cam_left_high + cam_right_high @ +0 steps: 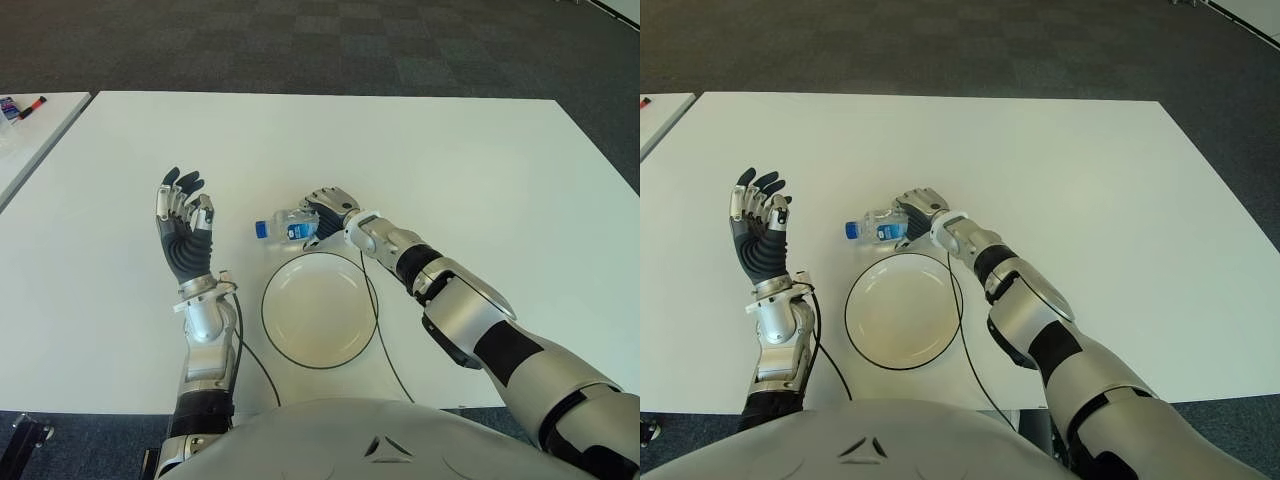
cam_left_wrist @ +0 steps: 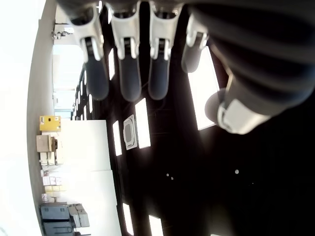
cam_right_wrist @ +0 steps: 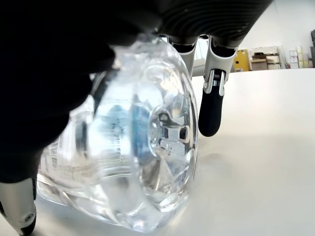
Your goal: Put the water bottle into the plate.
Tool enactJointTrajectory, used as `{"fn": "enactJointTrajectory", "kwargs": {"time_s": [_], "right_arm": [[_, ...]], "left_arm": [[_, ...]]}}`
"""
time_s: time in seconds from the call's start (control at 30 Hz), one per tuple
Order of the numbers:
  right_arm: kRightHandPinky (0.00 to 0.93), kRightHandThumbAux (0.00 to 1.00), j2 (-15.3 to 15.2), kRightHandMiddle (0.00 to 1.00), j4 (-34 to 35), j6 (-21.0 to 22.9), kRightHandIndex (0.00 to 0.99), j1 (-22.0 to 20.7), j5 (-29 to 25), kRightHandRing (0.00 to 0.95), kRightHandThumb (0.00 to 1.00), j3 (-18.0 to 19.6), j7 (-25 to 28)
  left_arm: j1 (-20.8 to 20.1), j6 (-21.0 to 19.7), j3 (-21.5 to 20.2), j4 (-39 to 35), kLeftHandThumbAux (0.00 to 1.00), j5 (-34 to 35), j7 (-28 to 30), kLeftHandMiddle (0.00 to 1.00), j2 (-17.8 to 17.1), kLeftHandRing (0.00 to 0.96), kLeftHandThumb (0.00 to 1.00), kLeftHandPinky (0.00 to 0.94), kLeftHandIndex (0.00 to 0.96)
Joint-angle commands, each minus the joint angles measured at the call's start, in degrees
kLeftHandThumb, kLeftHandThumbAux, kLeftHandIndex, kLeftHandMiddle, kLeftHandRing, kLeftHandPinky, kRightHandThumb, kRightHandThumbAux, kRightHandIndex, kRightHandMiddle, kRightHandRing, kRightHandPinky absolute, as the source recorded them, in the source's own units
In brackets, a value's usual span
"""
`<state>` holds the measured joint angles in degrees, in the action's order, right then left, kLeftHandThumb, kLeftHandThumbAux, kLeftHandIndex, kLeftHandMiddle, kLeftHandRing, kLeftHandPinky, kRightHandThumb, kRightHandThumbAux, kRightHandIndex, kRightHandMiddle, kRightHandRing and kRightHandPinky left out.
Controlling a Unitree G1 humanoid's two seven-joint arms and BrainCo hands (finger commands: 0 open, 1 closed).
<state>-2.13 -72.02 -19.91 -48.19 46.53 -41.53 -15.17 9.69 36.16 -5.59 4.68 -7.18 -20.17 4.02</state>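
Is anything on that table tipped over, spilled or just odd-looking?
The small clear plastic water bottle with a blue cap lies on its side on the white table, just beyond the round white plate. The right robot hand is closed over it. No spill shows. The left robot hand is raised, fingers open.

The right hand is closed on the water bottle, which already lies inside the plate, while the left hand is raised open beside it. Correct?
Not quite. In the left eye view the water bottle lies on the table just beyond the plate, not inside it. The right hand does grip it, and the left hand is raised open.
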Motion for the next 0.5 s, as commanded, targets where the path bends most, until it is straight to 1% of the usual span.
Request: {"fn": "enactJointTrajectory", "kwargs": {"time_s": [0.03,0.2,0.5], "right_arm": [[0.3,0.654,0.68,0.516,-1.38,1.67,0.418,1.65,-0.42,0.483,0.963,0.23,1.48],[0.247,0.652,0.63,0.524,-1.47,1.17,0.414,1.74,-0.62,0.487,0.96,0.54,2.05],[0.229,0.651,0.05,0.532,-1.25,-0.64,0.414,1.88,-1.22,0.489,0.959,0.93,2.62]], "left_arm": [[0.56,-1.2,0.66,-0.48,0.563,0.01,-0.39,0.263,2.45,0.281,0.537,0.323,0.162],[0.43,-1.23,0.66,-0.64,0.56,-0.54,-0.89,0.26,2.57,0.278,0.538,0.319,0.161],[0.47,-1.11,0.75,-0.7,0.557,-1.05,-1.25,0.264,2.45,0.283,0.527,0.329,0.165]]}}
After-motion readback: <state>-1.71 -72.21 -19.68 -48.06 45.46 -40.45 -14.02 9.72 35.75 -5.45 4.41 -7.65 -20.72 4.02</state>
